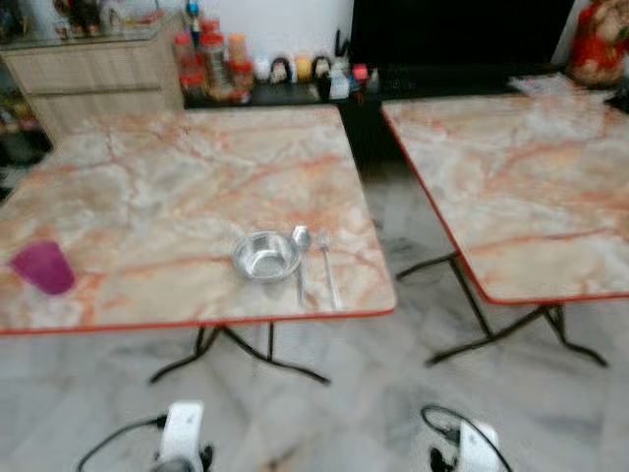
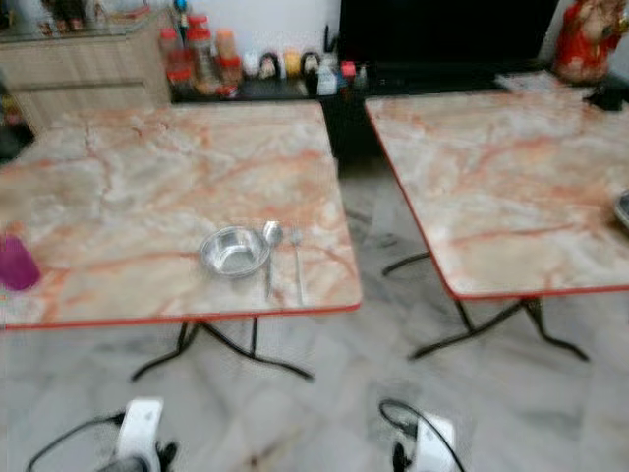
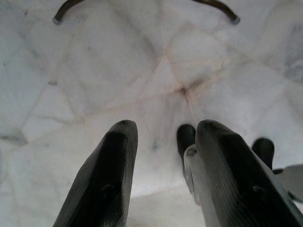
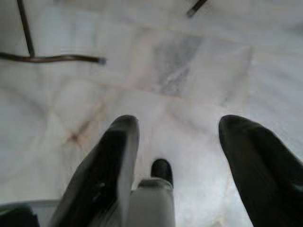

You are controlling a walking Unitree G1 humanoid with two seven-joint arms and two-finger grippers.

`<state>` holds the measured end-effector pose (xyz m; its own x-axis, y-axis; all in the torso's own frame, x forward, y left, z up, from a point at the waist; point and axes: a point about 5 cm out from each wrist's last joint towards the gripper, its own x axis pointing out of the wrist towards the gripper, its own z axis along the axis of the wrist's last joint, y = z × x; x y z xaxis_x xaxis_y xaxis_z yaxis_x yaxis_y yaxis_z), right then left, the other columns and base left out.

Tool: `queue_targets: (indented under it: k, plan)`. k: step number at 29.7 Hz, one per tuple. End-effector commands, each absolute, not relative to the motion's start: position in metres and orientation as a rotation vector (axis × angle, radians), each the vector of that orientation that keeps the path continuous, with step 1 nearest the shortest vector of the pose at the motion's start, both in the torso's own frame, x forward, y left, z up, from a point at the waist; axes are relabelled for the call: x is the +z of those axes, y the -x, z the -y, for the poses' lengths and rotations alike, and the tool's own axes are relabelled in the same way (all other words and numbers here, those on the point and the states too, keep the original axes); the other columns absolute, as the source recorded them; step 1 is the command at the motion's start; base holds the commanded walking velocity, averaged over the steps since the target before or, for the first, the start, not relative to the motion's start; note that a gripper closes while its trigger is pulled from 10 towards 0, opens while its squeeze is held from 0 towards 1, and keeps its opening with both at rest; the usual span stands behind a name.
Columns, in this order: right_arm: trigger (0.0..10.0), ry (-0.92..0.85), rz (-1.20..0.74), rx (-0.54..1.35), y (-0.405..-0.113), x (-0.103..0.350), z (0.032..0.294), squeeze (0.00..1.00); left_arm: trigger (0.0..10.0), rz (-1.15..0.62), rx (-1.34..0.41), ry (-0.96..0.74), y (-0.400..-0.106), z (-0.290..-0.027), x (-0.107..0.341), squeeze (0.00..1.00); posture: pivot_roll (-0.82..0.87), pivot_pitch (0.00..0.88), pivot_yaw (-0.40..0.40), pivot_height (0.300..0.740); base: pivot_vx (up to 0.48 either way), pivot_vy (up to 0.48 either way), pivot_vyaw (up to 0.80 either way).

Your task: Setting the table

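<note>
Nearest the camera, both arms are hung low over the marble floor [image 1: 324,423]. Left gripper [image 3: 163,137] is seen with fingers parted, nothing between them; right gripper [image 4: 177,137] is spread wider, also empty.

Near edge of the left table [image 1: 147,197], toward its right corner: steel bowl [image 1: 266,255], with spoon [image 1: 301,251] touching or just beside its right side and fork [image 1: 327,265] just beside the spoon, handles pointed at the edge. Purple cup [image 1: 43,266] is set by the same edge, toward the left corner, well apart from the bowl. Right table [image 1: 521,187] is bare apart from something cut off at its right edge, unidentifiable.

Far side: cabinet [image 1: 93,74] and a low shelf of bottles [image 1: 211,64].

Risks, judged: fork and spoon handles lie close to the edge, so a careless reach could sweep them off. Table legs [image 1: 236,349] could be clipped if approached too close.
</note>
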<state>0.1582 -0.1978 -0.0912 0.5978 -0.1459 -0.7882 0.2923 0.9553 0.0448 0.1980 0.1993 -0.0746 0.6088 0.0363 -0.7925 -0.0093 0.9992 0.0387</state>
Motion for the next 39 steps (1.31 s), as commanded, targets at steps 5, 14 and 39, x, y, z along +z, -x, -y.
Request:
queue_targets:
  k: [5, 14, 39]
  plan:
    - [10.0, -0.182, -0.874, -0.25, -0.1644, -0.0886, 0.1959, 0.0, 10.0, -0.921, 0.026, -0.047, -0.1962, -0.2023, -0.0751, 0.0, -0.01, 0.0, -0.014, 0.74, 0.0, 0.0, 0.0]
    - [10.0, -0.171, -0.884, -0.246, -0.1639, -0.089, 0.1964, 0.0, 10.0, -0.922, 0.023, -0.043, -0.1965, -0.2006, -0.0752, 0.0, -0.01, 0.0, -0.016, 0.74, 0.0, 0.0, 0.0]
    - [10.0, -0.171, -0.884, -0.246, -0.1639, -0.089, 0.1964, 0.0, 10.0, -0.922, 0.023, -0.043, -0.1965, -0.2006, -0.0752, 0.0, -0.01, 0.0, -0.016, 0.74, 0.0, 0.0, 0.0]
